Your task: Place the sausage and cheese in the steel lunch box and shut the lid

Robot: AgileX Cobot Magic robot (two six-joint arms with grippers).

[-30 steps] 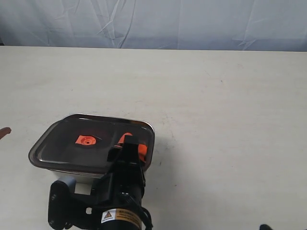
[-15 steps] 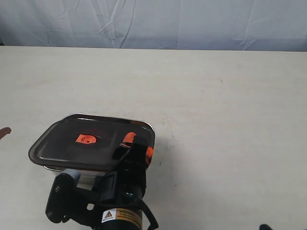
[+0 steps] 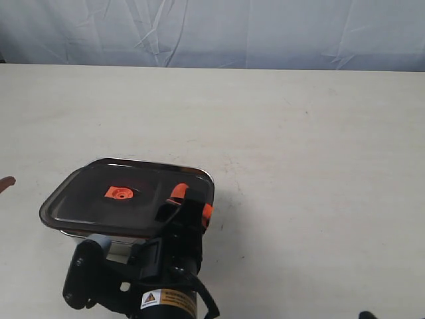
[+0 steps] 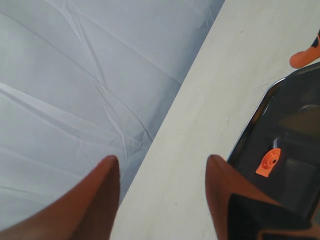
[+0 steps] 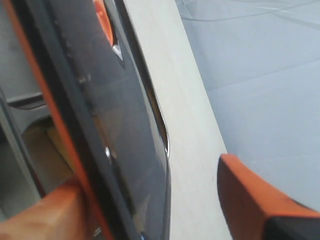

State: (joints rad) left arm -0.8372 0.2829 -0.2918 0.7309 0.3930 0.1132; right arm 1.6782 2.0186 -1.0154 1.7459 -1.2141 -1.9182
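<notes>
Now right hand (image 3: 192, 201) open astride lid (image 3: 86, 203) edge; left hand (image 4: 161, 165) wide open (arm label (image 3: 159, 300) text unreadable).

the lid (image 3: 126, 203) is dark, smoky translucent plastic, glossy, with a matt orange plastic valve (image 3: 120, 193). the steel lunch box (image 3: 194, 169) shows a polished, mirror-bright metal rim. the desk (image 3: 305, 166) is pale, matt, faintly scuffed; the backdrop (image 3: 232, 33) behind is creased grey-white cloth.

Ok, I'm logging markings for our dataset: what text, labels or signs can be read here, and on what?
Sticker on the right arm: a warning triangle beside lines of print, too small to read.
Lid, steel lunch box, table: no text visible.
</notes>
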